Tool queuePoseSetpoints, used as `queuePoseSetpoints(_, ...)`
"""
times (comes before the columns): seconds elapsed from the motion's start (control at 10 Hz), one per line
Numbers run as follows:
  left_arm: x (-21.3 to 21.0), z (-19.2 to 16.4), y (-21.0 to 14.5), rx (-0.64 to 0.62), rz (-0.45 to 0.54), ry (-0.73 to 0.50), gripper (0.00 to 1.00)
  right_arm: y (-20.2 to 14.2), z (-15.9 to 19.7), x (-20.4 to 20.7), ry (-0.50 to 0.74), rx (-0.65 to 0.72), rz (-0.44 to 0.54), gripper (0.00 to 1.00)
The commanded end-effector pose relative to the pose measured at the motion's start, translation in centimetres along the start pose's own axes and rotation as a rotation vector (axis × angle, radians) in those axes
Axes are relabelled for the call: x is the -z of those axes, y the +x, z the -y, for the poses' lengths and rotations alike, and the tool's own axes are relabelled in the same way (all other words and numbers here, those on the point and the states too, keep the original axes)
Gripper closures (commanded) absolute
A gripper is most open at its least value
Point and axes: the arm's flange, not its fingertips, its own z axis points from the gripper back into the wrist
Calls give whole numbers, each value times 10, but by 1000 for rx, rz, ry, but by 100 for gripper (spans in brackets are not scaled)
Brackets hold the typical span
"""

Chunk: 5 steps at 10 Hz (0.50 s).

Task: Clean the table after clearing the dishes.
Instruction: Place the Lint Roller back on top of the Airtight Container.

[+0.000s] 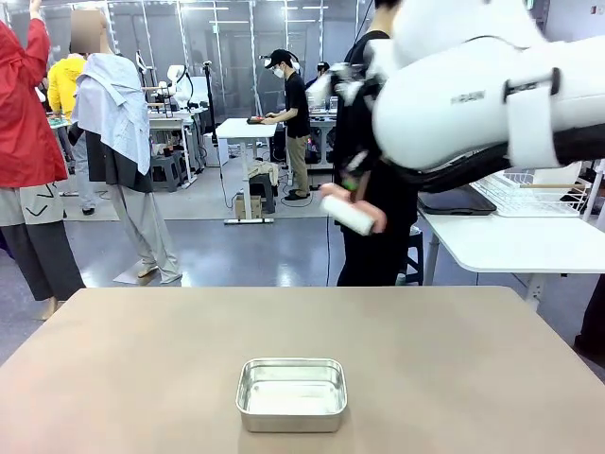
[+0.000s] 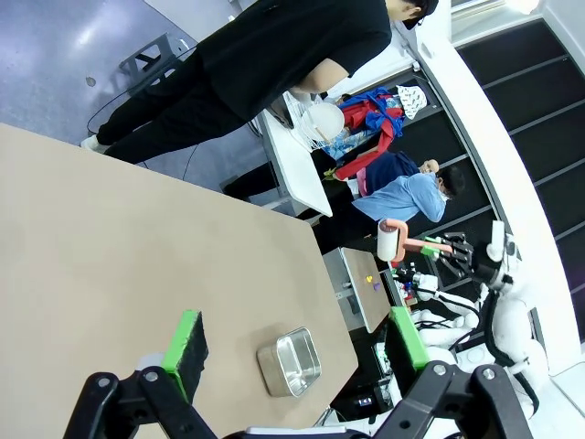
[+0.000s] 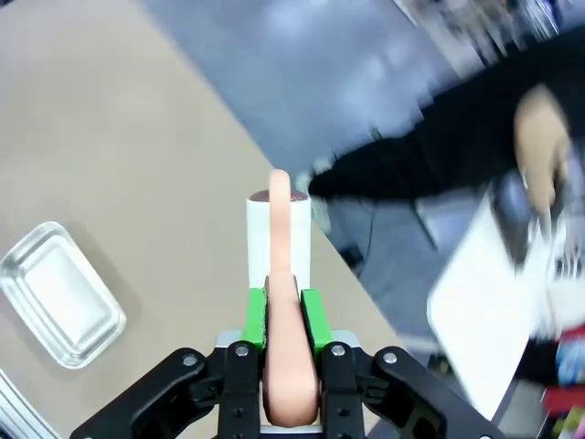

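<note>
The plain taupe-brown counter is cleared of dishes; a small rectangular steel pan remains. Right jaws clamp the pink handle of a white lint roller held aloft; left jaws stand wide, empty. Cleaning step: next, lower roller onto the surface.

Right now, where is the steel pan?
In the front view the steel pan sits on the table near its close edge, about centred, with nothing beside it. The right wrist view shows it lower left.
</note>
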Motion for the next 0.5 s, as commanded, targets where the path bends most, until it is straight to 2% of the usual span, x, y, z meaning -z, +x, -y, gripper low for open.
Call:
queuePoseSetpoints(0.0,-1,2,1,0,9,-19,0,-12,-23,9,135,-215,87,79)
queuePoseSetpoints(0.2,-1,2,1,0,9,-19,0,-30,-81,7,270,-387,75,79)
queuePoseSetpoints(0.4,-1,2,1,0,9,-19,0,-54,-118,-4,365,-515,65,79)
